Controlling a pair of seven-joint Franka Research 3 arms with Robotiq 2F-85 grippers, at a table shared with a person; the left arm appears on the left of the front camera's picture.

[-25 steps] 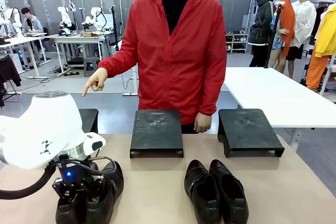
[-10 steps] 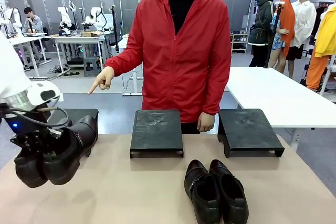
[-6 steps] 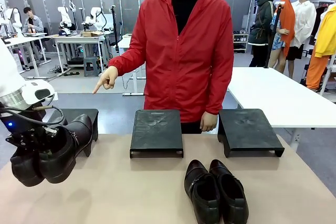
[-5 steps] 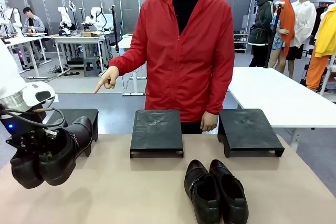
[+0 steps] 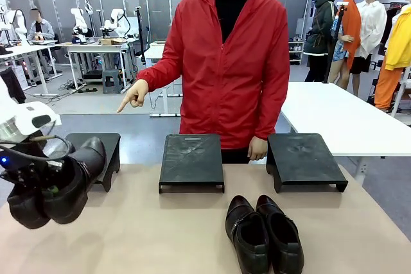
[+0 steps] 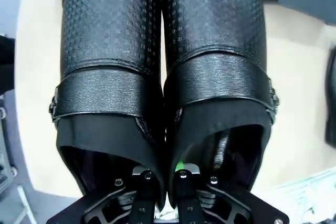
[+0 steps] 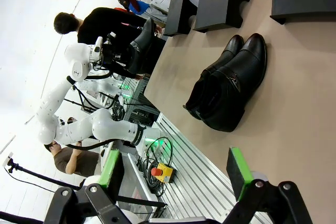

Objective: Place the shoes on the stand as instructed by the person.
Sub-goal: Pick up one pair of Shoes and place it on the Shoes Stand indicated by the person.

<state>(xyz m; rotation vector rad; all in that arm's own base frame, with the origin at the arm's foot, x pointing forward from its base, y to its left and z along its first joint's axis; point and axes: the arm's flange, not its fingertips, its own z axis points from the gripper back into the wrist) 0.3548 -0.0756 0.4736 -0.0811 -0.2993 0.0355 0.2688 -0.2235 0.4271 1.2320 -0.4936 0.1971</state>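
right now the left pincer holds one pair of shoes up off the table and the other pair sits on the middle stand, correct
Not quite. The other pair lies on the table, nearer the robot than the middle stand, not on it; the front view shows this. The left pincer does hold one pair up off the table.

The left gripper point(image 5: 38, 178) holds one shoe pair point(image 5: 64, 192) left of the middle stand point(image 5: 191, 162). The other pair point(image 5: 263, 234) lies nearer, to its right.

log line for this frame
left gripper: shut on held pair | right gripper: open | person's hand: points toward left stand | second pair: on table
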